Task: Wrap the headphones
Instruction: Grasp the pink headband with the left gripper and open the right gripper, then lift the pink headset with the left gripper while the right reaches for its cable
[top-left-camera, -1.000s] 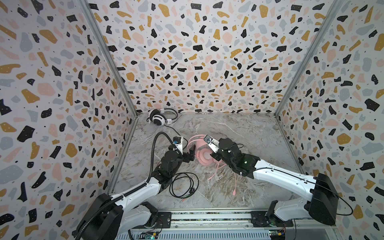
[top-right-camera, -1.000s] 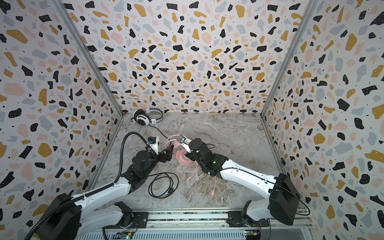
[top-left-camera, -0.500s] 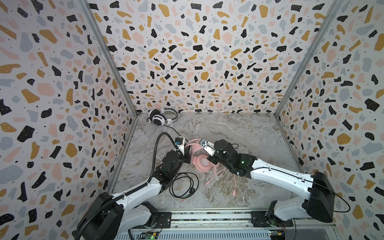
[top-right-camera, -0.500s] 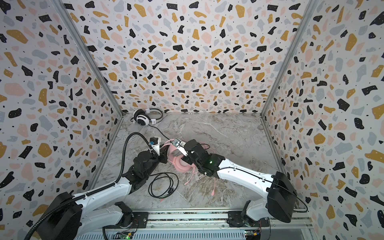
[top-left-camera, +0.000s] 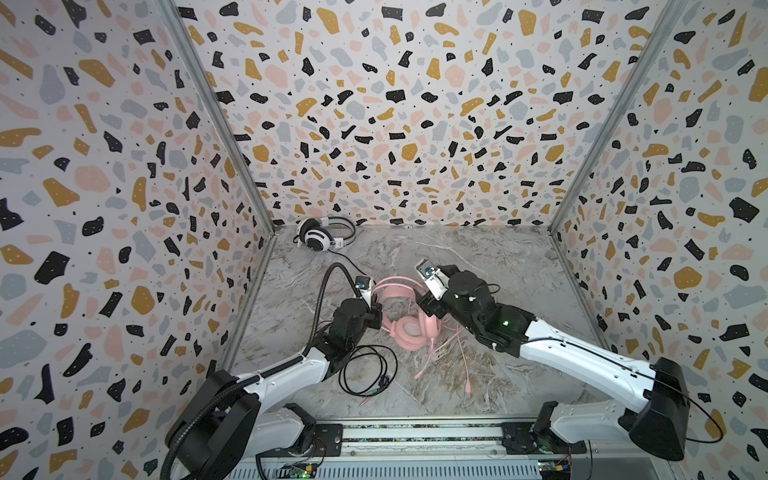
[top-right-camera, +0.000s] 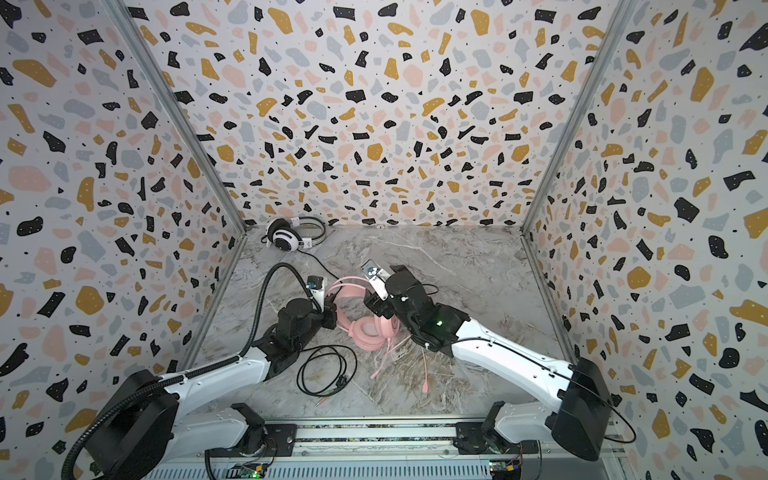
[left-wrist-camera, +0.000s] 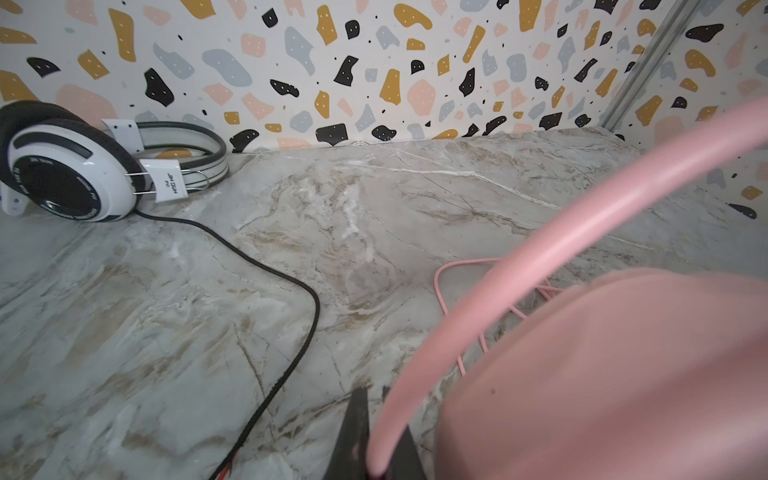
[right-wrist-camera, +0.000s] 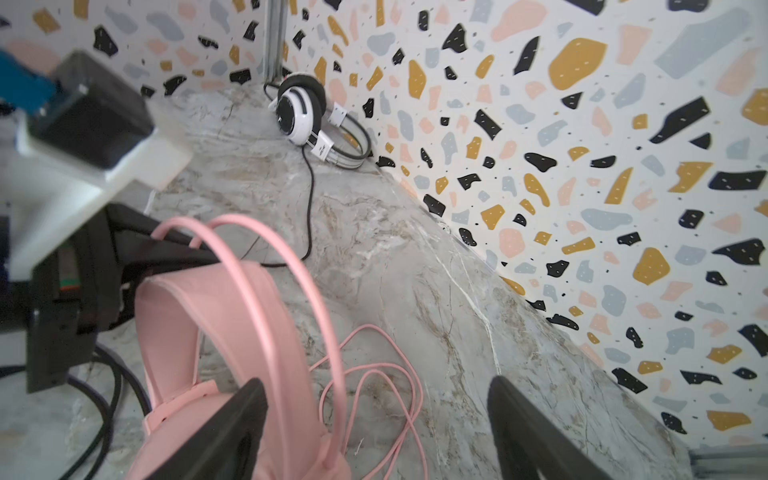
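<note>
Marble tabletop (top-left-camera: 498, 257). Left tool (left-wrist-camera: 378, 453), tips in view at bottom of frame, newly pinching band of pink headphones (top-left-camera: 409, 330); right tool (right-wrist-camera: 374, 384), clamped before, now spread.

The pink headset (top-left-camera: 409, 329) (top-right-camera: 373, 326) (right-wrist-camera: 216, 332) is lying at the middle of the bench, one round ear pad facing up. Its wide band and thin hoops are arching toward the back edge. The left gripper (left-wrist-camera: 376, 436) is pinching a hoop at the band's left end. Its pink cable (left-wrist-camera: 436, 284) is trailing in loose, unwrapped loops toward the front edge.

The white-and-black headset (top-left-camera: 318, 239) (top-right-camera: 286, 237) (left-wrist-camera: 70, 174) is sitting on its side in the back left corner, close to the back wall. Its black cable (left-wrist-camera: 318, 311) is running forward and lying in a loose coil near the front left.
</note>
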